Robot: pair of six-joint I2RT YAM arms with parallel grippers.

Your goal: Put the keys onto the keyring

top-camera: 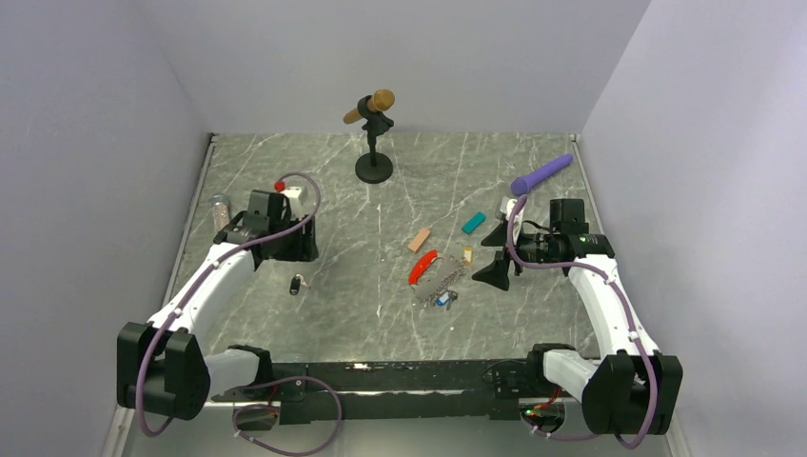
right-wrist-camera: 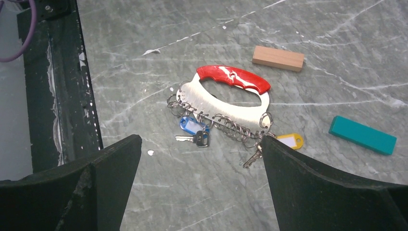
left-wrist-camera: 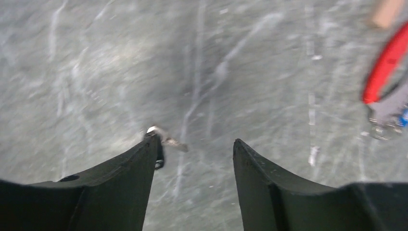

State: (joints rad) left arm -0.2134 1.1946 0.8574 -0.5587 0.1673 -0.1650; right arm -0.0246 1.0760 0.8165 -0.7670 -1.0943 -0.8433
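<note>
Left hand (left-wrist-camera: pixel 195 142): the two black fingers stand apart with nothing between them, low over the grey marbled table (left-wrist-camera: pixel 96 72). A tiny loose key (left-wrist-camera: pixel 168 142) with a black head and a short silvery blade lies on the table below the fingers, clear of them. In the top view this key (top-camera: pixel 298 284) lies alone on the table, well apart from the rest of the bunch.

Right hand (right-wrist-camera: pixel 201 139): the fingers are spread wide and hold nothing, hanging above the keyring (right-wrist-camera: pixel 233 77), a bunch made of a red curved clip, a silvery plate, a chain of small rings and blue and yellow tags. A second black-headed key (right-wrist-camera: pixel 195 139) lies by the blue tag, and a third key (right-wrist-camera: pixel 251 158) by the yellow tag. The keyring (top-camera: pixel 425 267) lies near the table's middle.

Beside it lie a tan wooden block (right-wrist-camera: pixel 278 57) and a teal block (right-wrist-camera: pixel 362 134). Farther back are a purple cylinder (top-camera: pixel 542 173) and a black microphone stand (top-camera: pixel 374 143).
</note>
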